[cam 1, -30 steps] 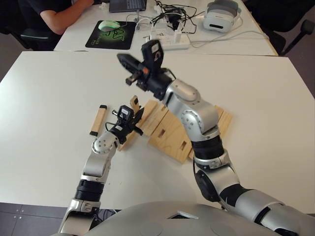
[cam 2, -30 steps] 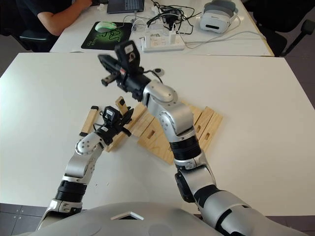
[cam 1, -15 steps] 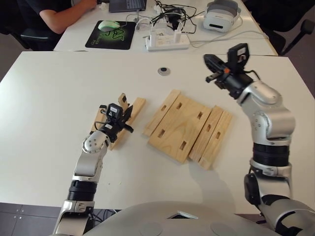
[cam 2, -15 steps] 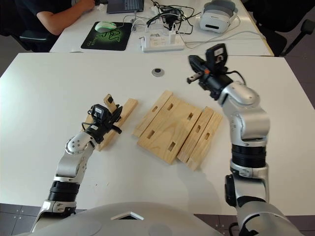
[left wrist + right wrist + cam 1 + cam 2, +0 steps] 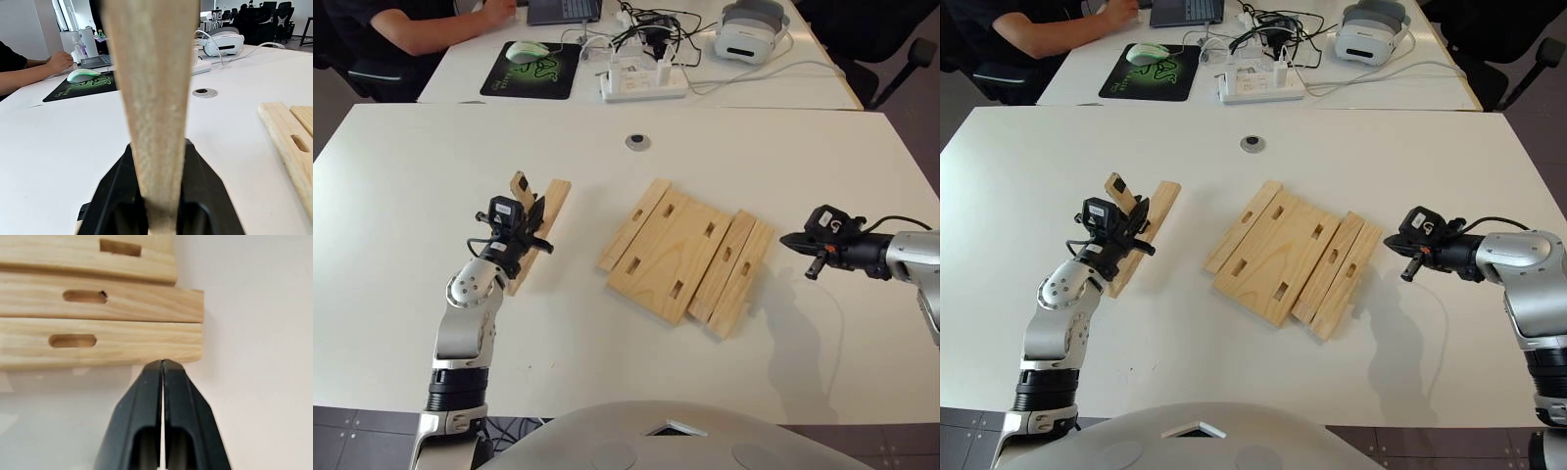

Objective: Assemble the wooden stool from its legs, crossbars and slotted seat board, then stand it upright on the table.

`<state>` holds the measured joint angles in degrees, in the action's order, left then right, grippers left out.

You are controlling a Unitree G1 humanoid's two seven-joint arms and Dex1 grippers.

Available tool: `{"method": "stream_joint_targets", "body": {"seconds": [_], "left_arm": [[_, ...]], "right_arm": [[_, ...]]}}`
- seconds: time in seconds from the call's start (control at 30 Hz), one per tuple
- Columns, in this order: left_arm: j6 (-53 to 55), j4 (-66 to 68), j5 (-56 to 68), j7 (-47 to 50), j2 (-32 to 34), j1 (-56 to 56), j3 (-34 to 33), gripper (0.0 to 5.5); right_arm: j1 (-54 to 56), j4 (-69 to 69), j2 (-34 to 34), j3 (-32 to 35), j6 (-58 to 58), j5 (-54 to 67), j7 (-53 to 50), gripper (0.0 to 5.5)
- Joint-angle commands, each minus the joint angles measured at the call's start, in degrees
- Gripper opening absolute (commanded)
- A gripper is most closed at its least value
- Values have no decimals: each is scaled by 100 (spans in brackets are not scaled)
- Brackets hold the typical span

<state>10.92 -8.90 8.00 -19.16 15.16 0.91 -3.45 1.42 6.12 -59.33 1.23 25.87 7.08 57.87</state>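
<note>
**Left claw grips one bar; right claw empty**

Well left of the slotted seat board [image 5: 671, 245], the left gripper [image 5: 526, 228] is clamped on one wooden bar [image 5: 151, 73]. Three slotted bars [image 5: 632, 223] touch the board, one on its left and two on its right. Beyond those, the right gripper [image 5: 162, 363] is pressed closed, holding nothing.
</note>
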Motion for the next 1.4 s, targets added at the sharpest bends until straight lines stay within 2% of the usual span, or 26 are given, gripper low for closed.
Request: {"method": "stream_joint_targets", "body": {"seconds": [0.03, 0.13, 0.43, 0.6, 0.87, 1.2, 1.4], "left_arm": [[219, -331, 45, 83, 22, -135, -34, 41], [323, -433, 61, 97, 38, -204, -28, 41], [641, -648, 160, 83, 68, -611, -29, 41], [705, -637, 251, 76, 61, -747, -86, 41], [782, -624, 319, 23, 48, -934, -13, 41], [792, -472, 346, 8, 11, -1179, 38, 41], [819, -412, 381, -21, -28, -1340, 95, 41]], "right_arm": [[-378, 201, -281, -242, 18, -114, 324, 0], [-502, 291, -252, -382, 27, -166, 339, 0], [-458, 295, 783, -954, 188, -255, -234, 0], [29, -228, 1219, -1156, -102, -544, -688, 0], [851, -1329, 1516, -1450, -906, -977, -835, 0], [1090, -1308, 2192, -1716, -870, -806, -683, 0], [1224, -1506, 2189, -1532, -951, -972, -981, 0]]}}
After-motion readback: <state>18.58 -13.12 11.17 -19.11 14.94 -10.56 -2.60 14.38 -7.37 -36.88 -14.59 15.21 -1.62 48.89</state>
